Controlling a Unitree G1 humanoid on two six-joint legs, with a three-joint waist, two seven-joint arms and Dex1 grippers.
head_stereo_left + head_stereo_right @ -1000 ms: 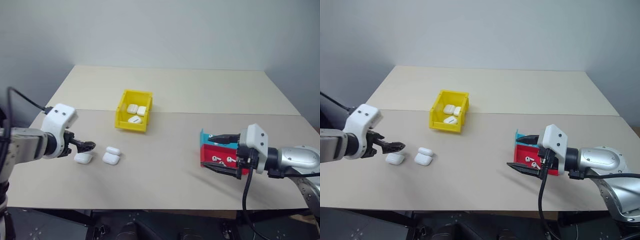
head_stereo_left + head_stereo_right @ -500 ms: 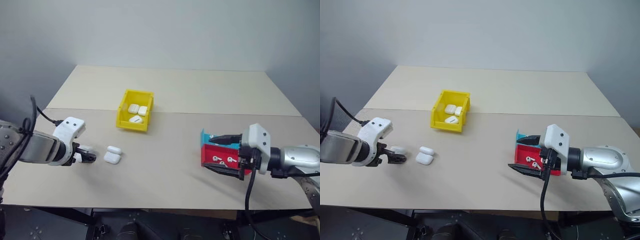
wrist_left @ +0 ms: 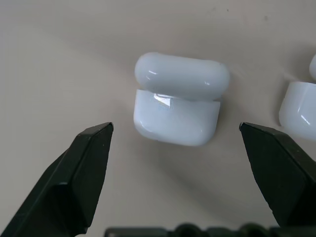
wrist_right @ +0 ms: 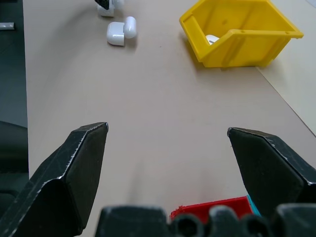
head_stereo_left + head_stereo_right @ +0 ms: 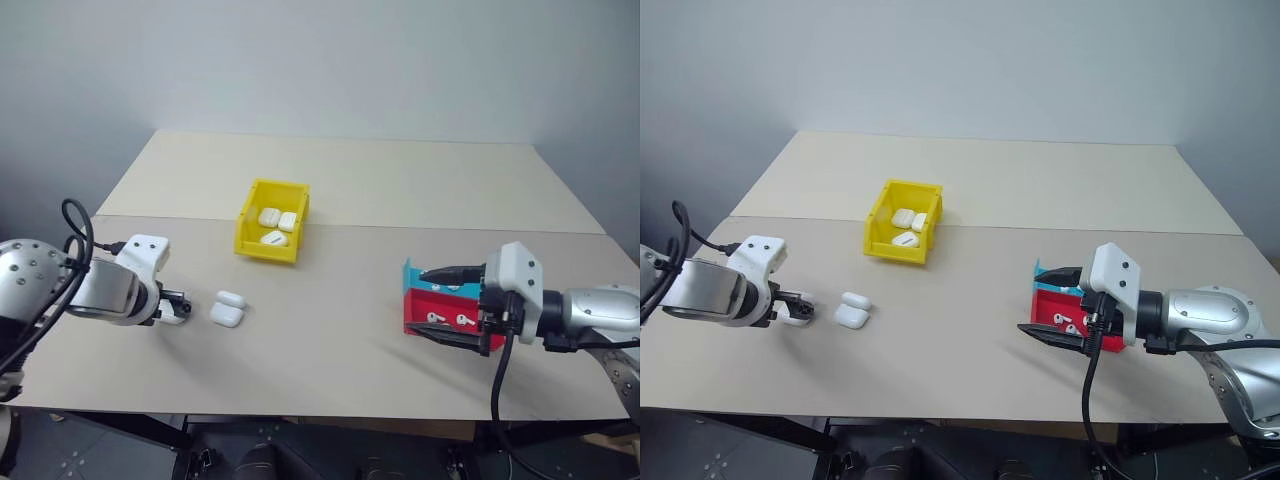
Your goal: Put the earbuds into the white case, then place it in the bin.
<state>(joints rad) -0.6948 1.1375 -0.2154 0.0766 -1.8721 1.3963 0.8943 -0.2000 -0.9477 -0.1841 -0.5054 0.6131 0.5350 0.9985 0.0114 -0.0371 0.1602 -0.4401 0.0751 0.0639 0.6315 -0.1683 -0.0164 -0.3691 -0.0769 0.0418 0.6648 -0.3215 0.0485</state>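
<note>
While the right gripper (image 5: pixel 1052 304) gapes empty, the left gripper (image 3: pixel 175 143) straddles the white case (image 3: pixel 178 98), jaws wide.

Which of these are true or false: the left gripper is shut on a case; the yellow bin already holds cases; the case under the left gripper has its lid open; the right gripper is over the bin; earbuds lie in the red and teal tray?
1. The left gripper is shut on a case. False: its fingers stand wide open either side of the white case, not touching it.
2. The yellow bin already holds cases. True: three white cases lie inside.
3. That case's lid is open. True.
4. The right gripper is over the bin. False: it is open at the red and teal tray, far from the bin.
5. Earbuds lie in the tray. True.
</note>
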